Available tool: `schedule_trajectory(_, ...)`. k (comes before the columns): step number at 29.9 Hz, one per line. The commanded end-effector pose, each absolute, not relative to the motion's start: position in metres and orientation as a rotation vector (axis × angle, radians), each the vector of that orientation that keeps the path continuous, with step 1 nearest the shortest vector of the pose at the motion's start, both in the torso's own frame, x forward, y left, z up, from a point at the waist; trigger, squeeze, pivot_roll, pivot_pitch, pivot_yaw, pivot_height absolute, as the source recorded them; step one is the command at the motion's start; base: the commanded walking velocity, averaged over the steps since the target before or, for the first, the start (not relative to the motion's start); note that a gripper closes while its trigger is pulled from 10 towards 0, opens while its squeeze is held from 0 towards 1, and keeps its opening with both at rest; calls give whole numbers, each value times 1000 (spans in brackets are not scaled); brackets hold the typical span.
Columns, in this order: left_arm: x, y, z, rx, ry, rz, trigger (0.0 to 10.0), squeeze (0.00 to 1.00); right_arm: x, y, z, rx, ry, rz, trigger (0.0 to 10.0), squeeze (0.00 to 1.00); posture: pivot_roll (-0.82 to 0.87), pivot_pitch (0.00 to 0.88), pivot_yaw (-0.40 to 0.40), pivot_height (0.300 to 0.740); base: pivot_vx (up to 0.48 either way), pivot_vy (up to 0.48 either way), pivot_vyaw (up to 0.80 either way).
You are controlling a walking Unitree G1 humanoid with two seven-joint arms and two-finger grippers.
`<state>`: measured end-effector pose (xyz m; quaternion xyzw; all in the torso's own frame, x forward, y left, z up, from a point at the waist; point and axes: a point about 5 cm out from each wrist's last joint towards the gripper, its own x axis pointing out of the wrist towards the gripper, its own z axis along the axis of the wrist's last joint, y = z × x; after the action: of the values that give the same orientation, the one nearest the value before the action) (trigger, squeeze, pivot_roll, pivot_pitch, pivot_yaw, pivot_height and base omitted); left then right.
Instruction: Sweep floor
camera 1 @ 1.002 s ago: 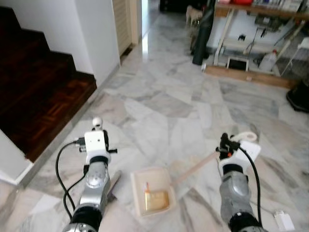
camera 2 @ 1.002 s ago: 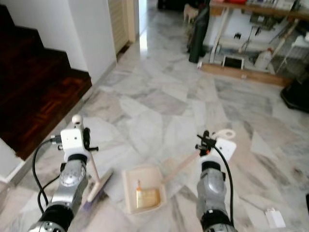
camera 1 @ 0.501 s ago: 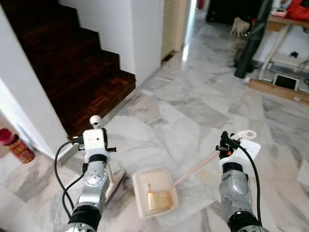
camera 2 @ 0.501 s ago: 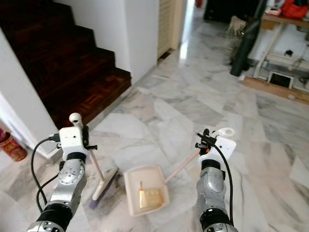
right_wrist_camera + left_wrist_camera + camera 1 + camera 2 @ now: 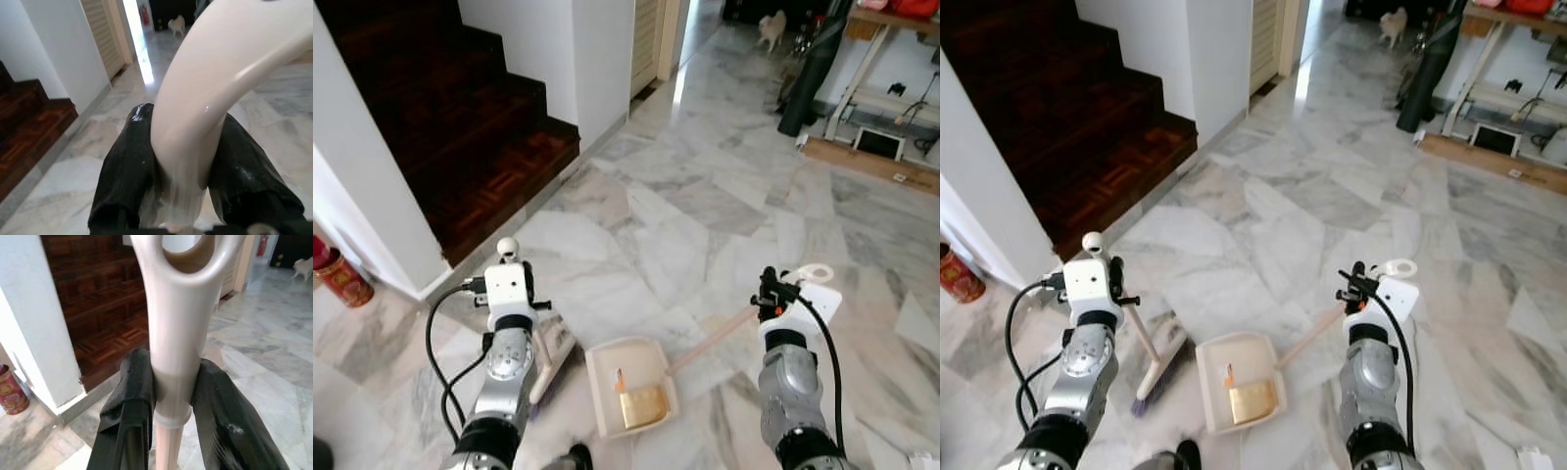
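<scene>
My left gripper (image 5: 509, 294) is shut on the cream broom handle (image 5: 175, 333), whose black fingers (image 5: 128, 401) clamp it just below its hanging loop. The broom's head (image 5: 553, 352) rests on the marble floor to the left of the dustpan. My right gripper (image 5: 771, 297) is shut on the dustpan's long cream handle (image 5: 215, 78). That handle slopes down to the cream dustpan (image 5: 603, 387), which lies on the floor between my arms. A yellowish scrap (image 5: 641, 405) lies inside the pan.
Dark wooden stairs (image 5: 440, 108) and a white wall (image 5: 367, 196) stand on the left, with a red can (image 5: 333, 279) at the wall's foot. A table frame (image 5: 876, 69), a tall black object (image 5: 808, 64) and a small dog (image 5: 769, 27) are far off. Open marble floor lies ahead.
The whole picture has shifted, so the camera has moved; the stairs and red can now sit further right than at first. Both grippers still hold the broom and dustpan handles as before.
</scene>
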<state>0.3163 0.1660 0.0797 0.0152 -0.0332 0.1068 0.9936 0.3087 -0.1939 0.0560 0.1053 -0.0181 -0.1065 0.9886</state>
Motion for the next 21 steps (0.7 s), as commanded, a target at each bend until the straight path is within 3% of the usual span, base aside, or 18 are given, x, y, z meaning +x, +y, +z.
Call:
schedule_trajectory(1, 321, 163, 91, 38, -117, 195, 10000, 0, 312, -198, 65, 222, -80, -229, 10000, 0, -31, 27, -11, 740, -352, 0, 0)
schedule_trajectory(21, 321, 163, 92, 38, -123, 202, 10000, 0, 312, -196, 65, 222, -76, -225, 10000, 0, -29, 32, -15, 740, -329, 0, 0)
